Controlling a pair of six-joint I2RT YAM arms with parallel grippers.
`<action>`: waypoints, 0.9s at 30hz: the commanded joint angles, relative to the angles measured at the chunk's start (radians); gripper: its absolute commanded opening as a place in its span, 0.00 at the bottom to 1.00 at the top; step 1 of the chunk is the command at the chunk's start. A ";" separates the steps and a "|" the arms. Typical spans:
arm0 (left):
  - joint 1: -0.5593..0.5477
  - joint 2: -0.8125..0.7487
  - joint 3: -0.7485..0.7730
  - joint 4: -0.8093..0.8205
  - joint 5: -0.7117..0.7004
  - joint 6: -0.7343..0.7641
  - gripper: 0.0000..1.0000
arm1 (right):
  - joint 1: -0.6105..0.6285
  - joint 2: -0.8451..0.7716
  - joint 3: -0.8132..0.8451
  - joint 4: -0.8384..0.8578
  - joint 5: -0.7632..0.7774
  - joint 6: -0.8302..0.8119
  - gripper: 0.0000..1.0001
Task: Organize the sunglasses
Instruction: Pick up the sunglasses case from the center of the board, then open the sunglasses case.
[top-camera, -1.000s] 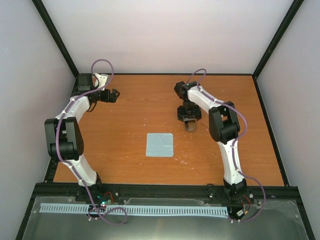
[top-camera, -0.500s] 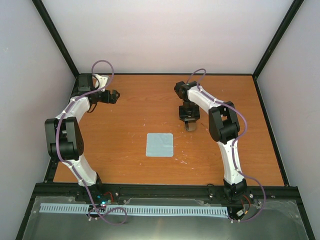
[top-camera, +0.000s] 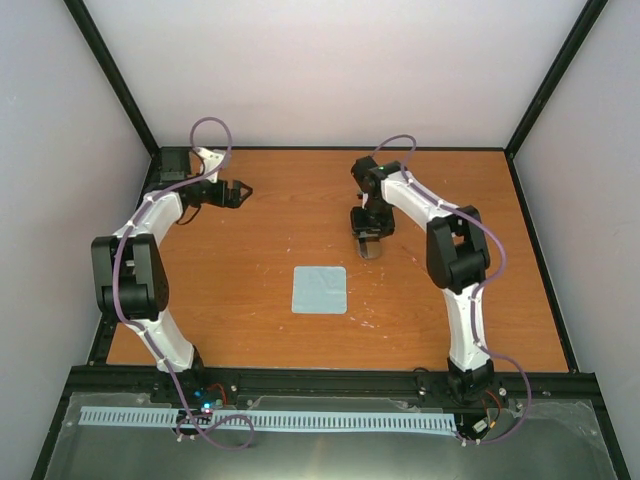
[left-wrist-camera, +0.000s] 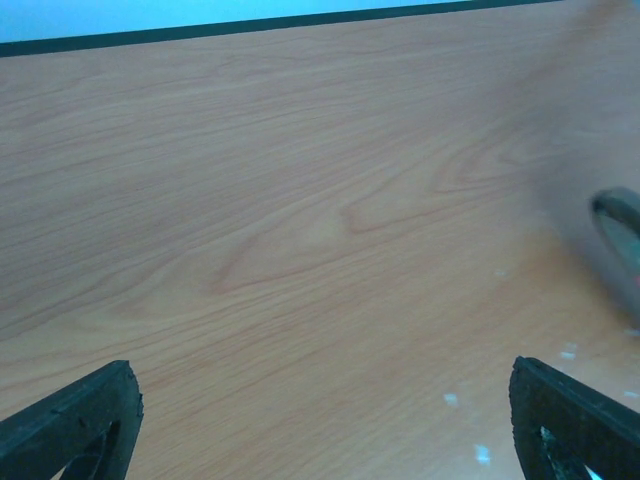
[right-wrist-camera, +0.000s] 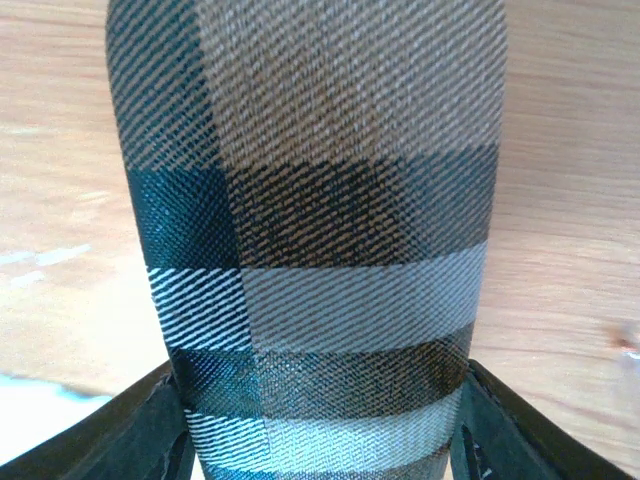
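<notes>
Right fingers (right-wrist-camera: 130, 440) clamped on brown striped case (right-wrist-camera: 320, 200), 1 o'clock from blue cloth (top-camera: 320, 290). Left fingers (left-wrist-camera: 75, 420) apart, empty, 10 o'clock on counter (top-camera: 260, 260). Sunglasses not seen in any view. Risk: rounded case squeezed out if lifted by end.

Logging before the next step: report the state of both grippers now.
Left gripper: open, holding nothing.
Right gripper: closed on the brown striped case.
</notes>
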 joint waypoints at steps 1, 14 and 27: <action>-0.073 0.010 0.065 -0.050 0.234 0.026 0.99 | 0.004 -0.187 -0.074 0.187 -0.331 -0.109 0.20; -0.233 0.015 0.060 -0.066 0.328 0.134 1.00 | 0.003 -0.255 -0.220 0.477 -0.887 -0.103 0.19; -0.248 0.017 0.088 -0.053 0.463 0.160 0.99 | 0.005 -0.248 -0.220 0.547 -0.931 -0.051 0.21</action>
